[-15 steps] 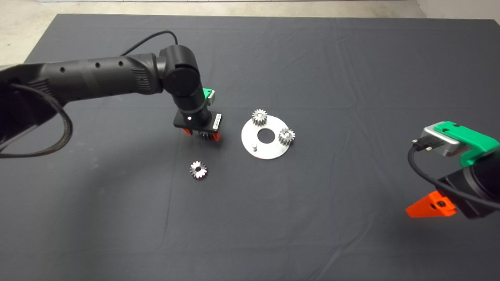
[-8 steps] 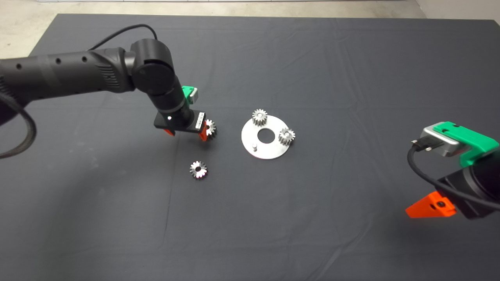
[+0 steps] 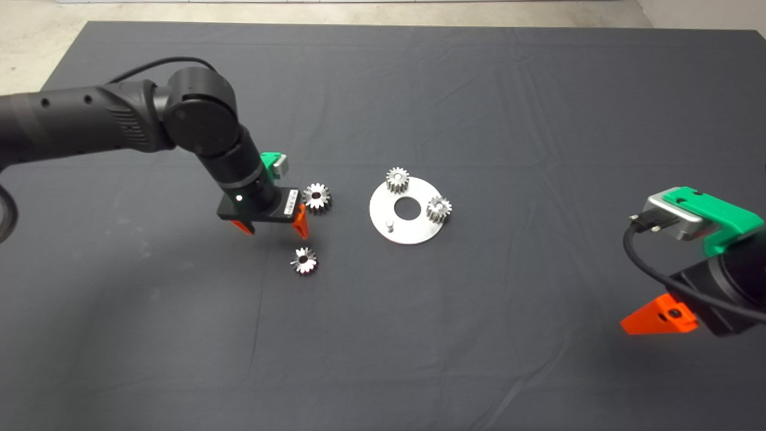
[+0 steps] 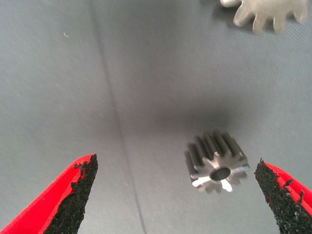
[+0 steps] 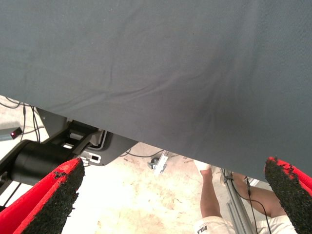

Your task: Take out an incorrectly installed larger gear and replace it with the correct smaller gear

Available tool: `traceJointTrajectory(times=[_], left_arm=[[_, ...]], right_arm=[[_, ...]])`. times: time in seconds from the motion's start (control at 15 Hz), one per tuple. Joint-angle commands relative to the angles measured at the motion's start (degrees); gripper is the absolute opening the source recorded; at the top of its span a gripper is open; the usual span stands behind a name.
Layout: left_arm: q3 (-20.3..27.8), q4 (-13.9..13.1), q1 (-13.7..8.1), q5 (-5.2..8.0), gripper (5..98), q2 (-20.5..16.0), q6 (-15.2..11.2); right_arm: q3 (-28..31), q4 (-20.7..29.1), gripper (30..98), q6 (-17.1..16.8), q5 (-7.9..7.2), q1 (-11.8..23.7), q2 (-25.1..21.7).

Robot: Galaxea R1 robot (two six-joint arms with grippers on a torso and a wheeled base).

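The larger gear (image 3: 316,197) lies loose on the mat, left of the round steel plate (image 3: 413,230). My left gripper (image 3: 272,226) is open and empty, hovering between that gear and the smaller gear (image 3: 304,260), which lies flat nearer the front. In the left wrist view the smaller gear (image 4: 217,165) rests close inside one finger (image 4: 280,195), touching neither pad, and the larger gear's edge (image 4: 265,14) shows beyond. The plate carries two steel gears (image 3: 397,179) (image 3: 438,209) and one bare peg (image 3: 389,225). My right gripper (image 3: 676,311) waits open at the lower right.
The plate has a round centre hole (image 3: 407,208). The right wrist view shows the mat's edge (image 5: 146,136), the floor beyond, black robot parts (image 5: 39,156) and a person's leg (image 5: 212,195).
The left gripper opened and let go of the larger gear on the mat. It then drew away to the left and front, ending nearer the smaller gear. The right arm has not moved.
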Motion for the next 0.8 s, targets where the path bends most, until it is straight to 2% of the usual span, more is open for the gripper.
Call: traceJointTrajectory(times=[0.0,0.07,0.53,0.73], left_arm=[[0.57,-2.5,-0.41,-0.21,83.0,-0.37,-0.05],[1.1,-2.5,-0.41,-0.63,83.0,-0.37,-0.05],[1.27,-2.5,-0.06,-1.09,83.0,0.33,0.13],[1.27,-2.5,0.03,-1.71,83.0,0.5,0.21]], right_arm=[[0.28,1.8,97.7,0.23,-6.28,0.7,0.01],[0.29,1.79,97.7,0.23,-6.28,0.7,-0.07],[0.29,1.79,97.7,0.23,-6.28,0.7,-0.07],[0.29,1.79,97.7,0.23,-6.28,0.7,-0.07]])
